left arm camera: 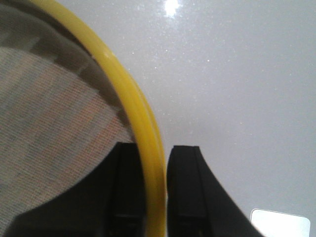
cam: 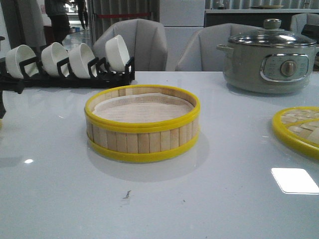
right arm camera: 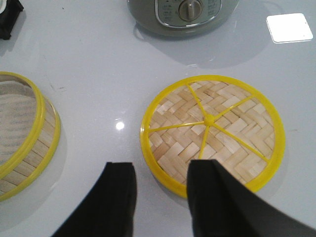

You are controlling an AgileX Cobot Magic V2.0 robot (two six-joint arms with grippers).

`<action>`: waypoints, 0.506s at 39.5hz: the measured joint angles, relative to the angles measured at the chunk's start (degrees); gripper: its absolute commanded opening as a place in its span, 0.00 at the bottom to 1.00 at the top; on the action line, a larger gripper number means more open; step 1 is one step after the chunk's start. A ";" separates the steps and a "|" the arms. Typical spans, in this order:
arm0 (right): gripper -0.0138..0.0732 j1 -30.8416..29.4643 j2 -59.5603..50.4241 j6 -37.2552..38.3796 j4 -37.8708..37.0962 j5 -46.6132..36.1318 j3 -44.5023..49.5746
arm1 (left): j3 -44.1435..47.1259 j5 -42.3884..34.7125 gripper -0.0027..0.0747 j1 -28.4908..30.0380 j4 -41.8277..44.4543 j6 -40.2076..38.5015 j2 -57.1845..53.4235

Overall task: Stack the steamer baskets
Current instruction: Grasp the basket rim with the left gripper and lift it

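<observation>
A glossy white table [cam: 209, 199] holds a basket [cam: 142, 124] at centre, bowl rack [cam: 65, 74] and cooker [cam: 269, 57] behind; left gripper [left arm camera: 157, 197] pinches another basket's rim [left arm camera: 140, 123]; right gripper [right arm camera: 160, 197] hangs wide over the lid [right arm camera: 212, 131].

— What lies beyond the glossy white table [cam: 209, 209]?
— Two grey upholstered chairs [cam: 144, 42] at its far edge, then a dim room with a dark counter [cam: 249, 15].
— Light?
— Bright reflected patches [cam: 295, 180] near the table's right edge.
</observation>
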 measured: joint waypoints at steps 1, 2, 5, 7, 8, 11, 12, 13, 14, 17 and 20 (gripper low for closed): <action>0.59 0.00 0.00 0.00 0.00 0.00 0.00 | 0.00 0.00 0.15 0.01 0.00 -0.12 0.00; 0.59 0.00 0.00 0.00 0.00 0.00 0.00 | 0.00 0.00 0.15 0.11 -0.16 -0.12 0.00; 0.59 0.00 0.00 0.00 0.00 0.00 0.00 | 0.00 0.00 0.15 0.11 -0.27 -0.38 0.00; 0.59 0.00 0.00 0.00 0.00 0.00 0.00 | -0.04 0.11 0.15 0.11 -0.27 -0.38 0.00; 0.59 0.00 0.00 0.00 0.00 0.00 0.00 | -0.13 0.23 0.15 0.11 -0.27 -0.38 0.00; 0.59 0.00 0.00 0.00 0.00 0.00 0.00 | -0.68 1.58 0.15 0.11 -0.42 -0.38 0.00; 0.59 0.00 0.00 0.00 0.00 0.00 0.00 | -0.97 2.24 0.15 0.11 -0.42 -0.38 0.00; 0.59 0.00 0.00 0.00 0.00 0.00 0.00 | -1.14 2.58 0.15 0.11 -0.45 -0.38 0.00; 0.59 0.00 0.00 0.00 0.00 0.00 0.00 | -1.59 3.31 0.15 -0.12 -0.55 -0.38 0.00; 0.59 0.00 0.00 0.00 0.00 0.00 0.00 | -2.62 4.34 0.15 -0.76 -0.55 -0.38 -0.36; 0.59 0.00 0.00 0.00 0.00 0.00 0.00 | -3.48 5.04 0.15 -1.90 -0.70 -0.47 -1.37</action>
